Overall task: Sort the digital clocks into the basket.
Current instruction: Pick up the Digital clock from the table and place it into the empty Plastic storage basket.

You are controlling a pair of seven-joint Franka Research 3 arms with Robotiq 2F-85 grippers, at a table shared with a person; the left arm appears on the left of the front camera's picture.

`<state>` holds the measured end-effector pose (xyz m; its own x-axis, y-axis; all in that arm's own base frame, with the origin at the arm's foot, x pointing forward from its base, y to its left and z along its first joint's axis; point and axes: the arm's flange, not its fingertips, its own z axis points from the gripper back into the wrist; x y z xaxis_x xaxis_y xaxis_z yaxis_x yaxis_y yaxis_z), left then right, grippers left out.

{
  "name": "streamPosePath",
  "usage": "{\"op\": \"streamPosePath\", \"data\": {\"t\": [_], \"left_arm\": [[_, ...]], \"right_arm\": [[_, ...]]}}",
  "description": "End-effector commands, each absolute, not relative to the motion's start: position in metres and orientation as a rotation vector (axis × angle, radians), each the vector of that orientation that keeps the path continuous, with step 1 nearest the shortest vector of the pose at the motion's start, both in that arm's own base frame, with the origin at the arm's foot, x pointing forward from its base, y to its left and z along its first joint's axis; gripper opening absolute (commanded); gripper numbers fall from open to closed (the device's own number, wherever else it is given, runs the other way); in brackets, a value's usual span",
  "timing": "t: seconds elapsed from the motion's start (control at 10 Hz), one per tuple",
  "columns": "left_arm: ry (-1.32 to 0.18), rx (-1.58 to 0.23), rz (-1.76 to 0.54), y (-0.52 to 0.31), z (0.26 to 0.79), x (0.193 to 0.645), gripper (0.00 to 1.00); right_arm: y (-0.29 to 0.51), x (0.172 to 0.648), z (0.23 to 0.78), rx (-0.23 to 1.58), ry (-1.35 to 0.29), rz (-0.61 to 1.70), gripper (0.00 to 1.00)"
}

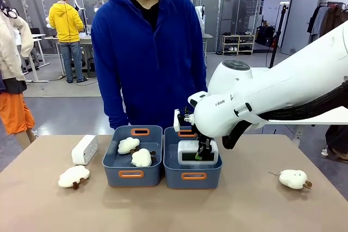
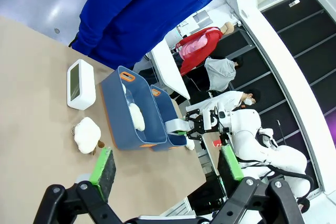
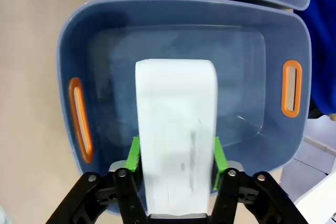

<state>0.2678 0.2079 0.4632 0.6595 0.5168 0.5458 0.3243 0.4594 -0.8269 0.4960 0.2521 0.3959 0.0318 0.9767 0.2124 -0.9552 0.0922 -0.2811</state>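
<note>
We pinched 1 white clock (image 3: 176, 129) between our right fingers (image 3: 217, 157), green pads pressed on its 2 sides. We held it within the right-hand blue basket (image 1: 173, 176), and could not tell whether it touched the basket floor. Our left fingers (image 2: 103, 167) were spread wide and empty above the tabletop (image 1: 239, 205). The 2nd clock (image 1: 85, 149) lay on the tabletop just left of the other basket (image 1: 115, 176), which held 2 plush toys (image 1: 141, 157). Another plush toy (image 1: 74, 176) sat near that clock, and a last plush toy (image 1: 293, 179) sat far right. A person in a blue hoodie (image 1: 147, 52) stood behind the baskets.
</note>
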Motion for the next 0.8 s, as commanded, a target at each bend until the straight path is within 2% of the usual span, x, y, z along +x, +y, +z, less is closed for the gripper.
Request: {"op": "streamPosePath", "data": {"t": [0.0, 0.1, 0.2, 0.3, 0.7], "left_arm": [[-0.911, -1.141, 0.13, 0.209, 0.465, 0.268, 1.0], [-0.911, -1.141, 0.13, 0.209, 0.465, 0.268, 1.0], [-0.911, -1.141, 0.13, 0.209, 0.465, 0.268, 1.0], [-0.911, -1.141, 0.13, 0.209, 0.465, 0.268, 1.0], [-0.911, -1.141, 0.13, 0.209, 0.465, 0.268, 1.0]], "right_arm": [[0.246, 0.492, 0.409, -0.03, -0.41, 1.495, 1.0], [0.23, 0.49, 0.411, -0.061, -0.439, 1.504, 1.0], [0.188, 0.506, 0.39, -0.176, -0.404, 1.426, 1.0], [0.247, 0.495, 0.405, -0.067, -0.41, 1.484, 1.0], [0.247, 0.495, 0.405, -0.067, -0.41, 1.484, 1.0]]}}
